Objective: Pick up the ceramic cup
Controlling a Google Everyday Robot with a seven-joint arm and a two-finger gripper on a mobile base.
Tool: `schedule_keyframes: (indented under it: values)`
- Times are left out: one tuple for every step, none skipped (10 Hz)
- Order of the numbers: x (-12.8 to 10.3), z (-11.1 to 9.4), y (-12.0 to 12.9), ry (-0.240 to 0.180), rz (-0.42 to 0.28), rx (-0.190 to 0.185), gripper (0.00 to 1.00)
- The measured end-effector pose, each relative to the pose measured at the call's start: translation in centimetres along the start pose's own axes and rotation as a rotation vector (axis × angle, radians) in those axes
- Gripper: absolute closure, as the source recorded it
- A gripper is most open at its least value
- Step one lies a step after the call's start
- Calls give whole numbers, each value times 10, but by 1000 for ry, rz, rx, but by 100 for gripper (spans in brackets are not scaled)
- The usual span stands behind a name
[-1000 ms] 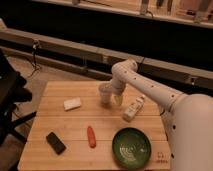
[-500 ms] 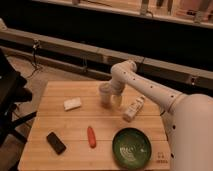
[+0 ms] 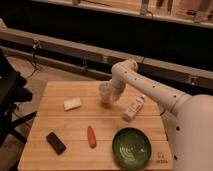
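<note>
The ceramic cup (image 3: pixel 104 93) is a small pale handleless cup near the back middle of the wooden table (image 3: pixel 75 125). My gripper (image 3: pixel 113 95) is at the end of the white arm, which reaches in from the right, and sits right against the cup's right side. The gripper hides part of the cup. The cup rests on the table.
A slim white bottle (image 3: pixel 134 109) lies tilted just right of the gripper. A green bowl (image 3: pixel 131 147) sits front right. An orange stick-shaped item (image 3: pixel 91 136), a black flat block (image 3: pixel 56 142) and a white block (image 3: pixel 72 104) lie to the left and front.
</note>
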Motion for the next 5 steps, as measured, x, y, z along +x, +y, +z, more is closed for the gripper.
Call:
schedule_keyframes:
  values:
    - [0, 1, -1, -4, 3, 1, 76]
    - [0, 1, -2, -8, 2, 4, 86]
    - [0, 2, -2, -11, 2, 6, 96]
    - [-1, 2, -2, -12, -1, 8, 100]
    - [-1, 1, -2, -10, -3, 17, 100]
